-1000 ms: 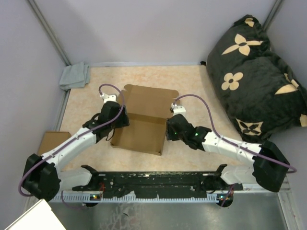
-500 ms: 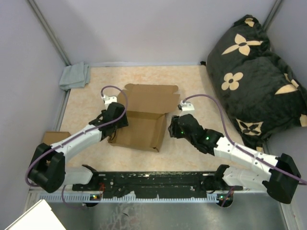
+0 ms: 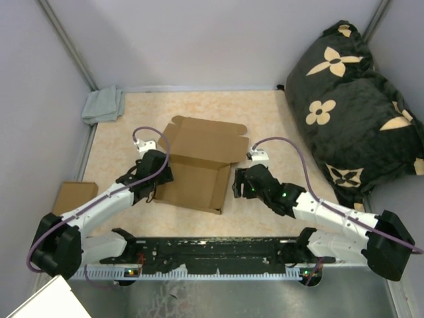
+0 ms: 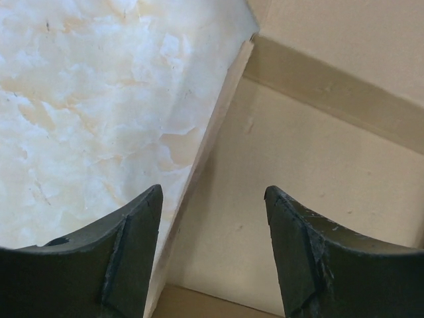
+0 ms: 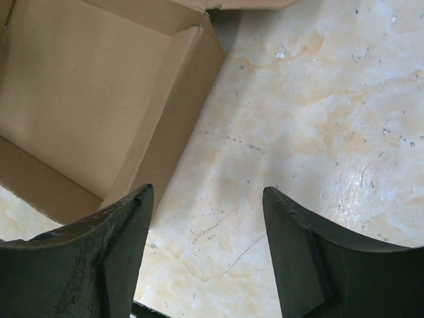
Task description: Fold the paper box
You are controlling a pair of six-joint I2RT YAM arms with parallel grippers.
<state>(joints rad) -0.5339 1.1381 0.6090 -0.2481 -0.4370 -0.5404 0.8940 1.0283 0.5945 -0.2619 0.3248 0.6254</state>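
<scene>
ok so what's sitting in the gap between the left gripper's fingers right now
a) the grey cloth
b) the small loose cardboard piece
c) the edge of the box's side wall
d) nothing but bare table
c: in the left wrist view the left gripper is open, and the side wall edge of the paper box runs up between its fingers, with the table to one side.

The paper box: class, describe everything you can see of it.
The paper box is plain brown cardboard, unprinted, lying near the middle of the marbled table. Its shallow tray has side walls raised; the lid panel is open at the far side, with small flaps. The open left gripper straddles its left wall; the open right gripper hovers just outside the right wall, not holding it.
</scene>
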